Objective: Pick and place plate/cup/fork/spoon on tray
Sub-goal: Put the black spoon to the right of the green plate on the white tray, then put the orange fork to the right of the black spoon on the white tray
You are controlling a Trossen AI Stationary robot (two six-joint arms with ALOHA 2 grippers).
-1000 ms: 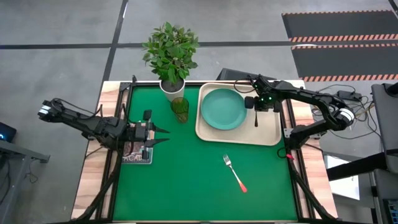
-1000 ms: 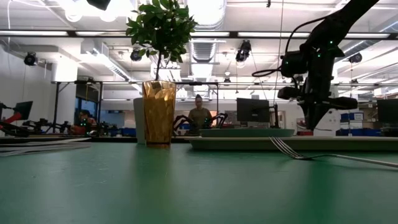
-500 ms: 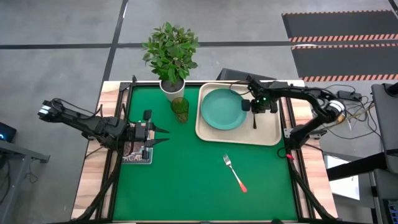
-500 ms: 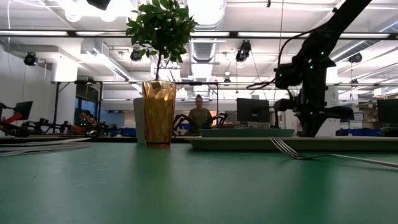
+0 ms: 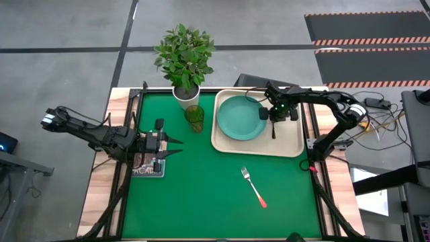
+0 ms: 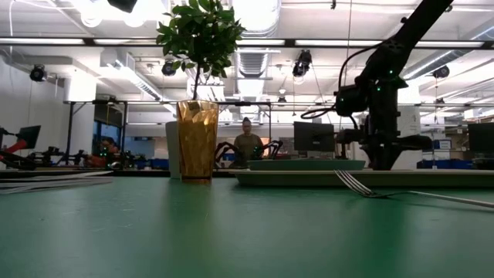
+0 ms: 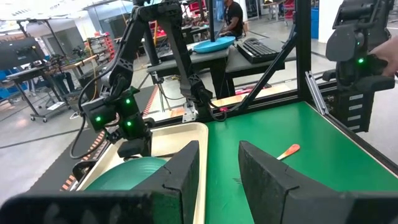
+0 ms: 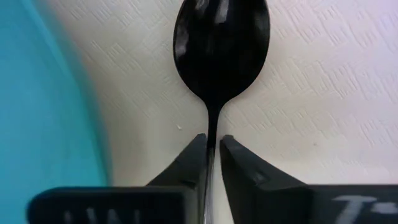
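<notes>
The pale teal plate (image 5: 242,117) lies on the left half of the cream tray (image 5: 290,149). My right gripper (image 5: 275,115) is low over the tray's right half, just right of the plate, just opening around the dark spoon (image 8: 221,43). The tinted cup (image 5: 195,118) stands upright on the green mat left of the tray, and shows amber in the low view (image 6: 197,139). The red-handled fork (image 5: 254,187) lies flat on the mat near the tray's front. My left gripper (image 5: 169,146) waits open at the table's left. The spoon's thin handle (image 8: 211,127) lies between my right gripper's two fingers (image 8: 189,163), just behind the oval bowl. The fingers point down from above. The spoon lies level along the tray, its bowl past the fingertips. Whether it rests on the tray or hangs just above it, I cannot tell.
A potted plant in a white pot (image 5: 186,94) stands at the far edge, just behind the cup. A printed card (image 5: 148,165) lies under my left gripper. Open green mat (image 5: 201,195) stretches over the near half. A person shows far off in the room (image 6: 248,143).
My right gripper has gone down toward the tray and a little toward the plate, carrying the spoon with it. The spoon has stayed level between the fingers.
</notes>
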